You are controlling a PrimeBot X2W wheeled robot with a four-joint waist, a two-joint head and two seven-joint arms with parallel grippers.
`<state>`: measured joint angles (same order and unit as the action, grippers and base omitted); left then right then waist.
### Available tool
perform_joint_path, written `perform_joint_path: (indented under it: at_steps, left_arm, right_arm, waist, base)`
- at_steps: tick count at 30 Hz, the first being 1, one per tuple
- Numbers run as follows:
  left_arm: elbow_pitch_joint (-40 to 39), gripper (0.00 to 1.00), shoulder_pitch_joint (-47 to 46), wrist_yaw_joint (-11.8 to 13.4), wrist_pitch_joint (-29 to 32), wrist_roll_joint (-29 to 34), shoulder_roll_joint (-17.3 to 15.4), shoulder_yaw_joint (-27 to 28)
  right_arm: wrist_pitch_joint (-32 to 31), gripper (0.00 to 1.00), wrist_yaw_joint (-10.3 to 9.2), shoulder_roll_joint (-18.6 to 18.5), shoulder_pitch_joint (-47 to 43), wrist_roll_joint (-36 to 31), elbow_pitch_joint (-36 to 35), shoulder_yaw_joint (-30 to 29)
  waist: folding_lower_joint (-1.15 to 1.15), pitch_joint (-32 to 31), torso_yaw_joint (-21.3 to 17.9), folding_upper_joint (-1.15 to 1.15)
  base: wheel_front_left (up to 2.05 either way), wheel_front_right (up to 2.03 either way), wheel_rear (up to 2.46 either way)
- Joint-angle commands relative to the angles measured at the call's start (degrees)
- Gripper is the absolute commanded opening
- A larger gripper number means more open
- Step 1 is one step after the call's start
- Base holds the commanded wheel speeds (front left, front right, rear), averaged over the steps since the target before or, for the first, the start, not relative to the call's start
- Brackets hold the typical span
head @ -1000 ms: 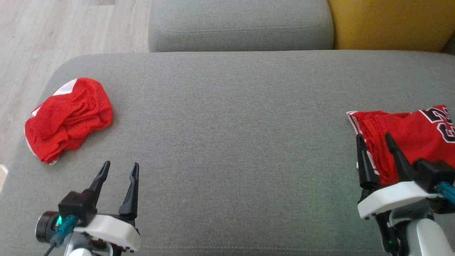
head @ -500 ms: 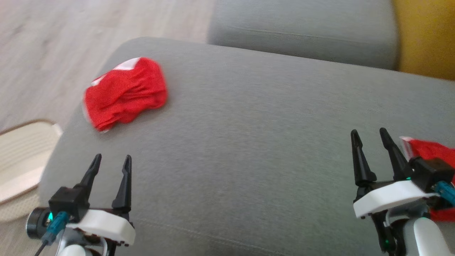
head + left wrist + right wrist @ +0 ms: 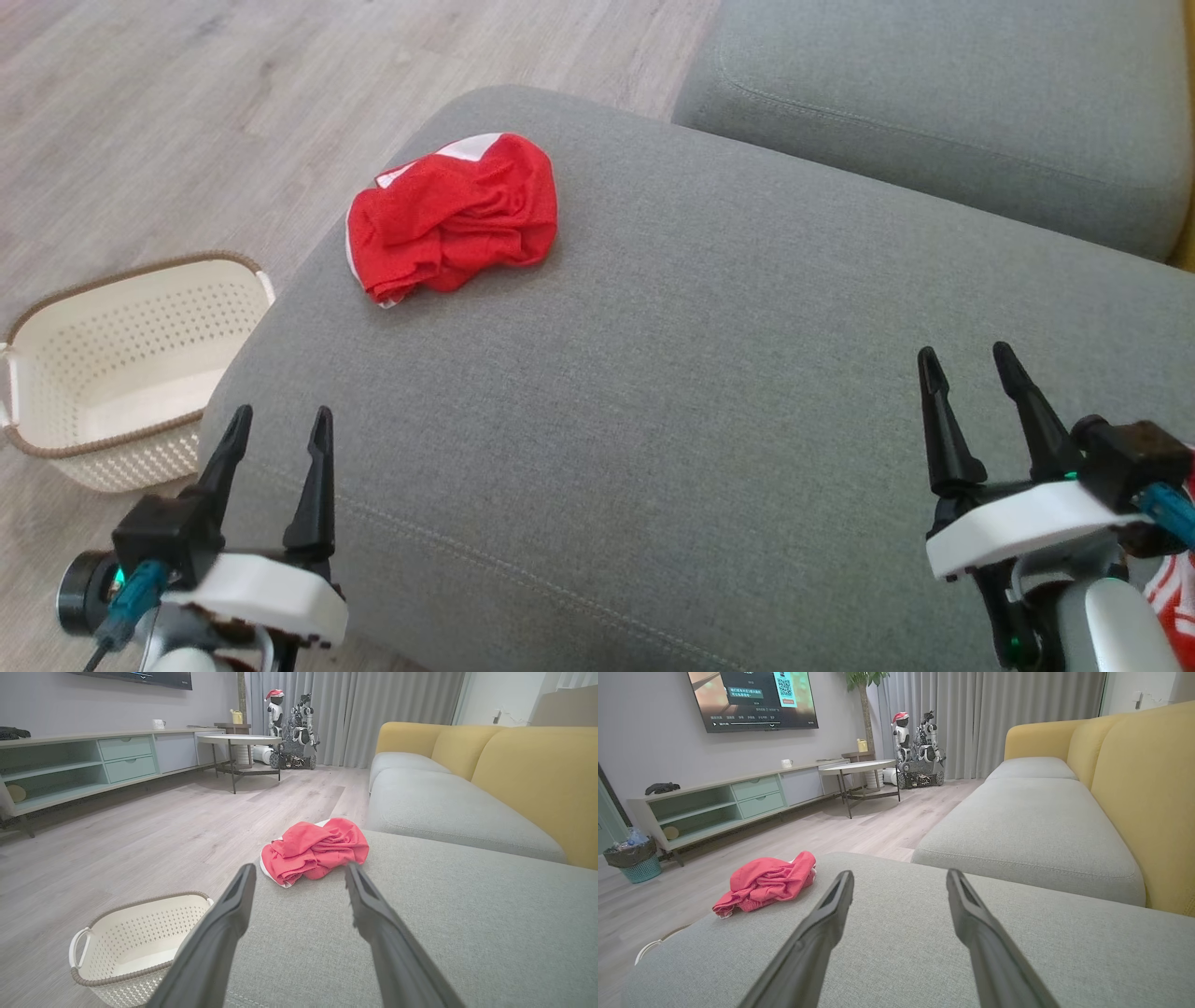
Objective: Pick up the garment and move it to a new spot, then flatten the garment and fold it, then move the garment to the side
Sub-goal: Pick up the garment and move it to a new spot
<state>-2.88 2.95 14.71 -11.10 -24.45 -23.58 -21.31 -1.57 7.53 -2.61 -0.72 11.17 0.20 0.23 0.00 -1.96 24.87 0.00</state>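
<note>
Upper centre-left of the head view: the garment (image 3: pixel 455 217), on the near cushion (image 3: pixel 700 392), close to its far left corner. Left of that cushion, on the floor (image 3: pixel 140 112) at mid-left of the frame: a basket (image 3: pixel 140 345). Behind the cushion, at upper right: a second cushion (image 3: pixel 934 93). At lower left, over the cushion's near left edge: the left gripper (image 3: pixel 284 413). At lower right: the right gripper (image 3: pixel 963 352), well apart from the garment, with another garment (image 3: pixel 1172 588) at the right edge beside it.
</note>
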Motion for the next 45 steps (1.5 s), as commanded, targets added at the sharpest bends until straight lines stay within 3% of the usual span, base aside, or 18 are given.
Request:
perform_joint_path:
  at_steps: [1,18,23,27,32,41,45]
  left_arm:
    - [-2.1,1.00,-2.6,0.4,0.2,-0.2,-1.6,2.6]
    - [-2.8,1.00,-5.1,0.8,-0.2,-1.1,-1.5,3.5]
    - [-2.9,1.00,-12.3,0.1,-0.5,-1.3,-1.2,4.8]
    - [-0.4,1.00,-21.5,-2.0,-0.4,-1.6,-1.2,5.5]
    - [10.3,1.00,-34.3,-6.7,0.4,-3.5,-1.0,5.7]
    - [42.6,1.00,-52.5,-16.7,5.1,-7.1,-1.4,4.7]
    - [54.4,1.00,-56.8,-19.9,7.6,-8.2,-1.8,3.8]
  right_arm:
    - [0.1,1.00,-0.04,-0.3,1.3,-0.1,-2.4,1.0]
    - [-1.8,1.00,-0.04,-0.3,2.4,-0.9,-3.7,0.7]
    - [-3.6,1.00,-0.04,-0.3,4.7,-2.6,-6.0,1.2]
    - [-5.2,1.00,-0.04,-0.3,7.4,-4.5,-8.3,1.5]
    - [-6.3,1.00,-0.04,-0.3,10.8,-5.8,-9.9,1.7]
    - [-5.8,1.00,-0.04,-0.3,15.5,-5.9,-9.2,5.1]
    - [-5.5,1.00,-0.04,-0.3,16.6,-5.7,-8.9,5.8]
  waist:
    - [0.00,0.0,0.1,0.00]
    - [0.00,2.7,-1.2,0.00]
    - [0.00,7.5,-3.5,0.00]
    - [0.00,12.8,-5.7,0.00]
    - [0.00,18.3,-8.6,0.00]
    - [0.00,24.4,-15.0,0.00]
    - [0.00,26.0,-17.1,0.00]
  base:
    - [0.00,0.00,0.00]
    - [0.00,0.00,0.00]
    - [0.00,0.00,0.00]
    - [0.00,0.00,0.00]
    - [0.00,0.00,0.00]
    - [0.00,0.00,0.00]
    - [0.00,0.00,0.00]
